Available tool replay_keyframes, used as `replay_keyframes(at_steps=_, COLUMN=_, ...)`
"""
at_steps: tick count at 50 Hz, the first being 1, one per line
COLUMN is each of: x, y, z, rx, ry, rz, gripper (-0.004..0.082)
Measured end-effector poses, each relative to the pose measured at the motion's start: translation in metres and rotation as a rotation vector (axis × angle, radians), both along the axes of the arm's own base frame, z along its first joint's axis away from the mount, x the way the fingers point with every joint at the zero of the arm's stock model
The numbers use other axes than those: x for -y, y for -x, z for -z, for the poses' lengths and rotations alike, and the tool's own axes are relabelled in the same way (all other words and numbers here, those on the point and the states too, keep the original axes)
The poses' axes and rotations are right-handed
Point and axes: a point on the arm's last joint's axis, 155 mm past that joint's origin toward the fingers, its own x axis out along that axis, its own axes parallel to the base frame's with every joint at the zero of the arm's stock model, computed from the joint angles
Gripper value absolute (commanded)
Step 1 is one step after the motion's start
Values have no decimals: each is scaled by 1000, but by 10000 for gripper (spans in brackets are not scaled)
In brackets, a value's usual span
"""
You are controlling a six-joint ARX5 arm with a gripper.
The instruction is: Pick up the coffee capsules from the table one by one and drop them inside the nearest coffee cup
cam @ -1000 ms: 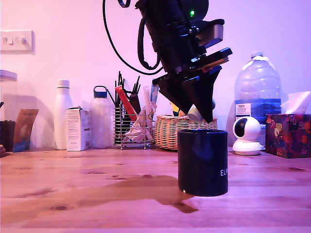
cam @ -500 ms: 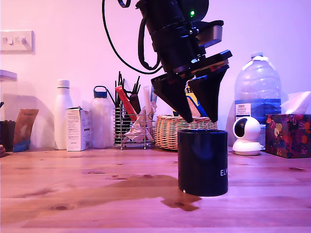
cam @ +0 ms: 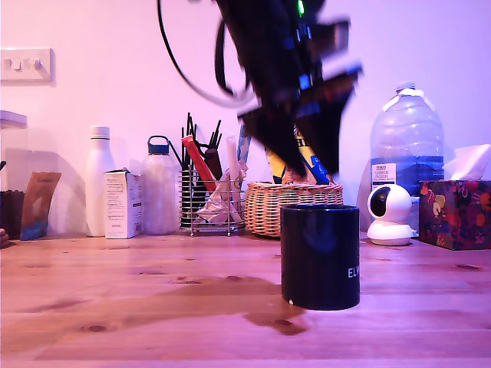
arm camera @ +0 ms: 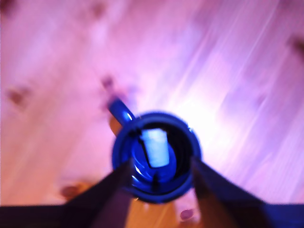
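Exterior view, read from its left: a white bottle (cam: 99, 181), a small white carton (cam: 123, 204), a clear bottle with a blue cap (cam: 159, 186), a wire caddy (cam: 209, 201) full of utensils, a woven wicker basket (cam: 270, 205), then the glossy dark coffee cup (cam: 320, 255) standing upright on the knotty light-brown plank table (cam: 138, 307), and on the view's right a small white camera (cam: 390, 215), a big water bottle (cam: 407, 153) and a patterned tissue box (cam: 455, 213). Above the cup hangs the gripper (cam: 305, 165) — motion-blurred, its two dark tapered fingers spread well apart with nothing between them, tips clear of the rim. The wrist view looks straight down the cup's mouth: the round rim sits between the two fingers, and inside lies one pale coffee capsule (arm camera: 156, 147), short and tapered, resting on the bottom beside the curved inner wall; whether more lie under it cannot be told through the blur. So the capsule lies directly below the pincer, already in the cup, and I judge this drop finished. No other capsule shows on the bare wood in either view, so the next move turns on finding one, which these pictures do not settle. The cup is smooth, straight-sided and handled, likely stable; the capsule looks light and slick — easy to pinch across its short body.
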Motion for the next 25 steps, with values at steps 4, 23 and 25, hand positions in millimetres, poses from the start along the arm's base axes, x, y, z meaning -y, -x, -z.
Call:
replay_keyframes(at_steps=4, x=-4, y=3, z=-22, rx=17, ry=46, rz=4, gripper=-16)
replay_keyframes(at_steps=23, x=-33, y=-11, z=-41, rx=23, ry=136, rz=-30, gripper=-20)
replay_keyframes(at_steps=25, x=-39, y=-11, z=-37, rx=22, ry=136, rz=-39, gripper=-20)
